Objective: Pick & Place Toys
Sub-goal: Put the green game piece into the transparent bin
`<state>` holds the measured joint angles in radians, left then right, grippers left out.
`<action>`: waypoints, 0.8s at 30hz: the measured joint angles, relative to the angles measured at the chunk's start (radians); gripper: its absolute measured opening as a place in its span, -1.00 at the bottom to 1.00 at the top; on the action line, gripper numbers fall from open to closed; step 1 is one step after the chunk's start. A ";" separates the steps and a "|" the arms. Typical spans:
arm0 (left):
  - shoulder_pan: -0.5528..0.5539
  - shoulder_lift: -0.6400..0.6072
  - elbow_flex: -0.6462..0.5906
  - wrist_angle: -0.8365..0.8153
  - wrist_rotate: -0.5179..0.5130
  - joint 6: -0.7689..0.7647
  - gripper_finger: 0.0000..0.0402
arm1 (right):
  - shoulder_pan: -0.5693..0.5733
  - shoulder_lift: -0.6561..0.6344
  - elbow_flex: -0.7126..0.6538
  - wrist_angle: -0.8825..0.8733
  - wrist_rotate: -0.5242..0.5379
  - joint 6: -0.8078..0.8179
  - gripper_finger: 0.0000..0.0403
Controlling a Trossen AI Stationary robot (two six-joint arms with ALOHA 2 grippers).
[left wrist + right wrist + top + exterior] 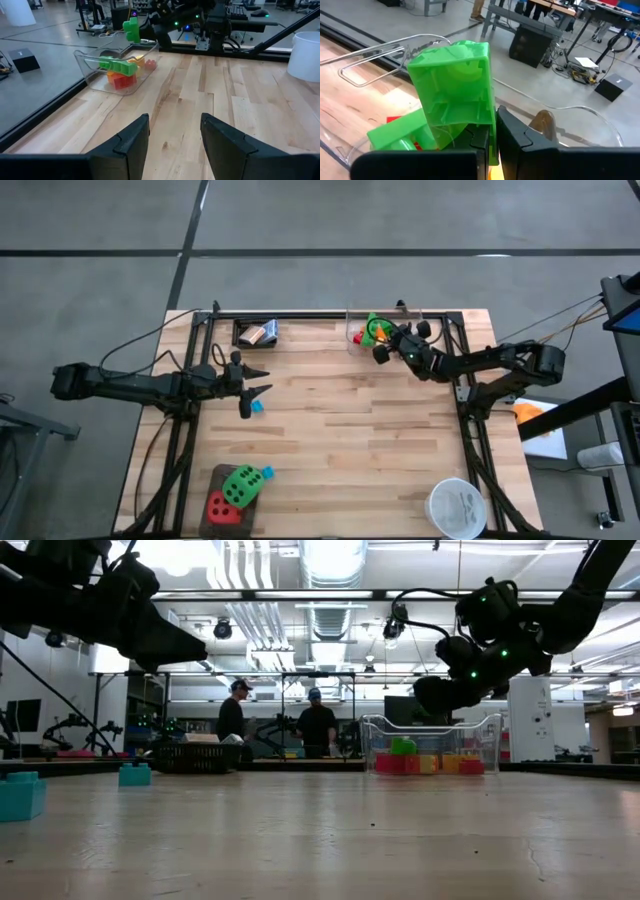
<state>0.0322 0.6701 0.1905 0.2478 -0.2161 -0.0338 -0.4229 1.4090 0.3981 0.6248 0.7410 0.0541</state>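
Bare wood ahead of left gripper [172, 142]; tub [90, 67] well beyond.

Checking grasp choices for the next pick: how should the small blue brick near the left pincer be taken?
Grip the small blue plastic brick across its two flat side walls, from straight above. It sits flat on the wooden table, apart from other things, just beside the open left pincer.
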 joint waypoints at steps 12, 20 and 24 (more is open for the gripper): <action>0.000 0.000 0.000 -0.002 0.000 0.000 -0.12 | 0.000 -0.001 0.000 -0.009 0.000 0.010 -0.17; 0.000 0.000 0.000 -0.005 0.000 0.000 -0.12 | 0.000 -0.001 0.000 -0.024 0.016 0.014 0.33; 0.000 0.000 0.000 -0.005 0.000 0.000 -0.12 | 0.001 -0.004 0.001 -0.049 0.111 0.014 0.42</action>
<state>0.0319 0.6701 0.1905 0.2424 -0.2162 -0.0341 -0.4221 1.4049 0.3992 0.5757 0.8521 0.0678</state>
